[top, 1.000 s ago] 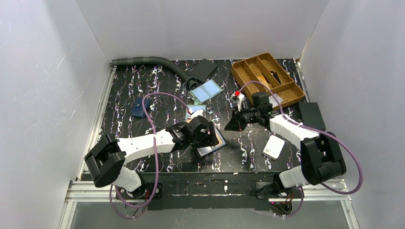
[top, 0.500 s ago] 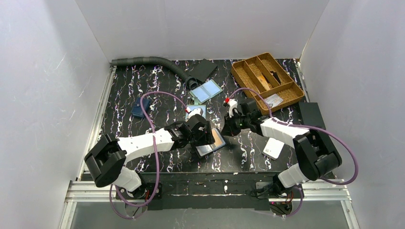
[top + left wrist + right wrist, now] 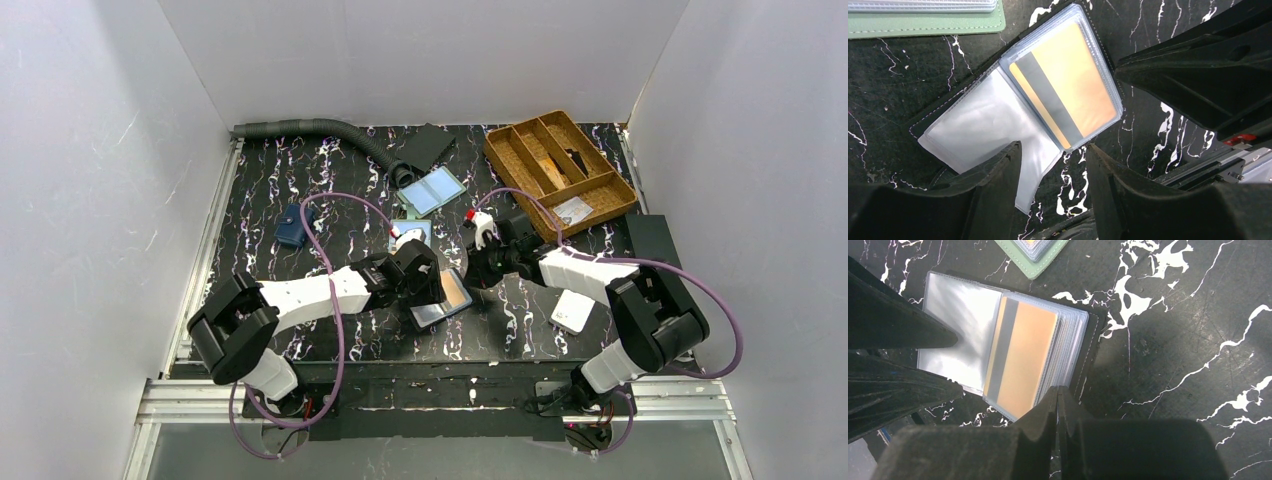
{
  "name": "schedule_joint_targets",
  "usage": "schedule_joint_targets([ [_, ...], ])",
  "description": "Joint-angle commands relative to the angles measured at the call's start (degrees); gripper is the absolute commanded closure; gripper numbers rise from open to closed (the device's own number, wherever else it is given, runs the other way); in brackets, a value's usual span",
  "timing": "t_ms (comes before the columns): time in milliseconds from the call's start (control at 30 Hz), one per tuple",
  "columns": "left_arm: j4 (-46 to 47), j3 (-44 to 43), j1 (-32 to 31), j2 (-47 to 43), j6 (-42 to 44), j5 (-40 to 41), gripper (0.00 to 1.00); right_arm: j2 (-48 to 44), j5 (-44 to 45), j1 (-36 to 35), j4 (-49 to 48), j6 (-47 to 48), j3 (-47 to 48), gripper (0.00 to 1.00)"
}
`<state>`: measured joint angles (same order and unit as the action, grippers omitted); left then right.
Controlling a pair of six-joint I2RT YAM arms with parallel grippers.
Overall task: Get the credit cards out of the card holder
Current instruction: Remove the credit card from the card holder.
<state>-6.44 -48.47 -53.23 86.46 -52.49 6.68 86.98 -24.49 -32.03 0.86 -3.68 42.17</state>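
Left gripper (image 3: 1053, 150) jaws half-spread over empty sleeve (image 3: 978, 120), right gripper (image 3: 1057, 390) jaws closed against card holder (image 3: 1089, 355) near worktop's (image 3: 1173, 340) near edge. Risk: sleeve pinched, not orange card (image 3: 1020, 357); holder dragged.

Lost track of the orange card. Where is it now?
Mid-table in the top view: the orange card sits in the open card holder's clear pocket, between the left gripper and right gripper.

No legible text or markings
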Motion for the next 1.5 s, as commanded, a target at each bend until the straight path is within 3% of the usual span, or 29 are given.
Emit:
schedule_joint_targets([
  [0,-0.4,-1.1,0.4,0.5,0.9,0.3,0.52,0.5,0.5,-0.6,-1.7,0.0,1.2,0.9],
  [767,5.1,1.5,1.6,2.1,0.4,-4.2,0.51,1.6,-4.1,-1.0,-1.7,-0.4,1.6,0.91],
  [1000,9.4,2.9,3.0,1.6,0.0,-8.8,0.46,1.8,-5.1,-1.1,-1.6,-0.5,1.6,0.91],
  [1167,9.4,2.6,3.5,1.8,-0.5,-9.4,0.34,1.9,-5.3,-1.2,-1.6,-0.5,1.6,0.92],
  [1467,6.9,-1.0,3.6,3.8,-1.2,-8.7,0.29,2.1,-5.3,-1.4,-1.6,-0.4,1.7,0.92],
])
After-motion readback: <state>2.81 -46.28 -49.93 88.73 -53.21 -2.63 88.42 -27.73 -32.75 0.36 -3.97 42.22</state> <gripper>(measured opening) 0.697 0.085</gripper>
